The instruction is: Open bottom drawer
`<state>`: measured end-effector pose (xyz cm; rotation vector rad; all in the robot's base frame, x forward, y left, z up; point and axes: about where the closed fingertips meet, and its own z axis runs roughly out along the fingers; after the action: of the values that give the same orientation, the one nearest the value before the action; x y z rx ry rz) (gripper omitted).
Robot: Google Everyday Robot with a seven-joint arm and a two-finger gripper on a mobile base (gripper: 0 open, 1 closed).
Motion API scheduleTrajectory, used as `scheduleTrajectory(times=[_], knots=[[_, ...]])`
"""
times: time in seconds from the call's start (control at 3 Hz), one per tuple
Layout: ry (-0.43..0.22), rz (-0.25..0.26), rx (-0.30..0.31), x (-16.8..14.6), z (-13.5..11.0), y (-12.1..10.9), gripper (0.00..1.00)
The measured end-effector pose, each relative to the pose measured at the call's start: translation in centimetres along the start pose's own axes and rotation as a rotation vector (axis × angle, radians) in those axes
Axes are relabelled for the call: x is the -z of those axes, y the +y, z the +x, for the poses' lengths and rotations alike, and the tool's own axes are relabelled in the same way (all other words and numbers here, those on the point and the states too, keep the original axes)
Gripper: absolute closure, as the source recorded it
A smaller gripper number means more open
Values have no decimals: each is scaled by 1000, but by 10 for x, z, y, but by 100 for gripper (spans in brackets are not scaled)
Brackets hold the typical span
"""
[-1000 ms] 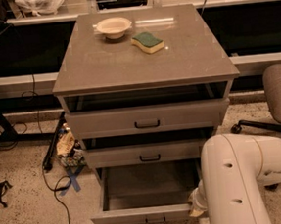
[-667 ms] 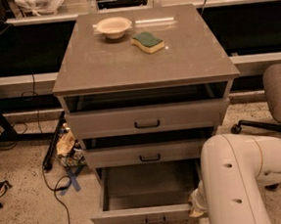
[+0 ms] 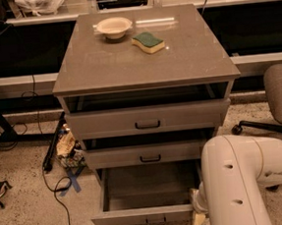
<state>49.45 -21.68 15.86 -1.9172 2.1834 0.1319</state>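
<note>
Speckled floor point(image 3: 32, 217), bottom drawer point(image 3: 140, 216) pulled out, claw point(image 3: 197, 217) at its front corner, grip unclear.

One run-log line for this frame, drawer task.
bottom drawer: pulled out | gripper: at its front right corner | bowl, sponge: on cabinet top

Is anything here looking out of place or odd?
Only one thing: a heap of clutter lies on the floor left of the cabinet. The bottom drawer stands pulled out, as intended, with the end effector at its right front corner.
</note>
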Motion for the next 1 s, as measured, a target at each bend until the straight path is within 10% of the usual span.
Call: scheduleTrajectory(times=[0.67, 1.0], knots=[[-115, 108, 72, 103, 35, -10, 0], [-123, 252, 69, 213, 81, -18, 0]])
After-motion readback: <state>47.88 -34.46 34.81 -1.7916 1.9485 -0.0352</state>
